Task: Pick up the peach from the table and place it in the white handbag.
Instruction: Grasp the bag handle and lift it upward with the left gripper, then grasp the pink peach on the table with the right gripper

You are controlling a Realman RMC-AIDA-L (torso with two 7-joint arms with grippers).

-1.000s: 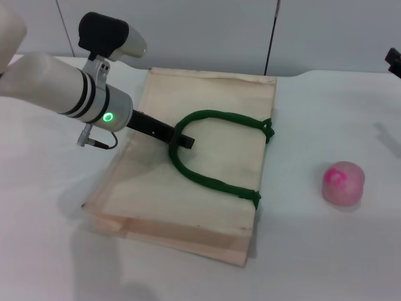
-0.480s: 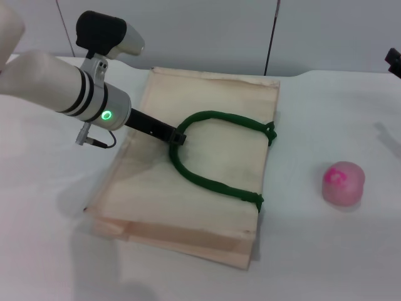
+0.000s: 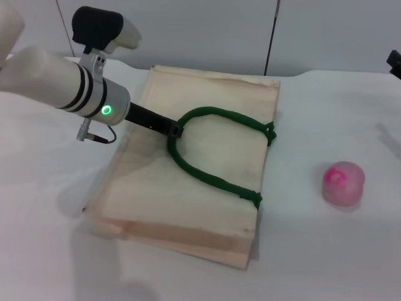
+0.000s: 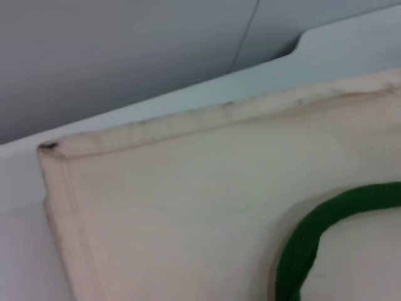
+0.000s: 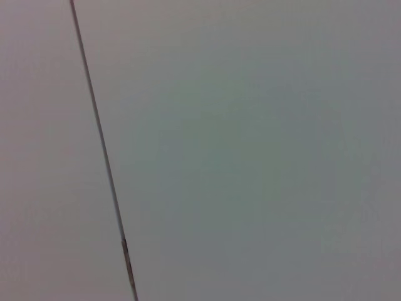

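The white handbag (image 3: 216, 153) lies flat on the table, its mouth toward the right. Its dark green loop handle (image 3: 213, 180) rests on top. My left gripper (image 3: 175, 130) reaches in from the left and is closing on the bend of that handle. The left wrist view shows the bag's cream fabric (image 4: 188, 213) and a piece of the green handle (image 4: 301, 244). The pink peach (image 3: 343, 182) with a magenta blotch sits on the table to the right of the bag, apart from it. Only a dark bit of my right gripper (image 3: 395, 63) shows at the far right edge.
The white table (image 3: 313, 251) has a grey wall (image 3: 207, 31) behind it. The right wrist view shows only that wall (image 5: 250, 157) and a thin seam.
My left gripper has barely moved and is closing on the handle's bend. The bag has shifted slightly. The peach has not moved.
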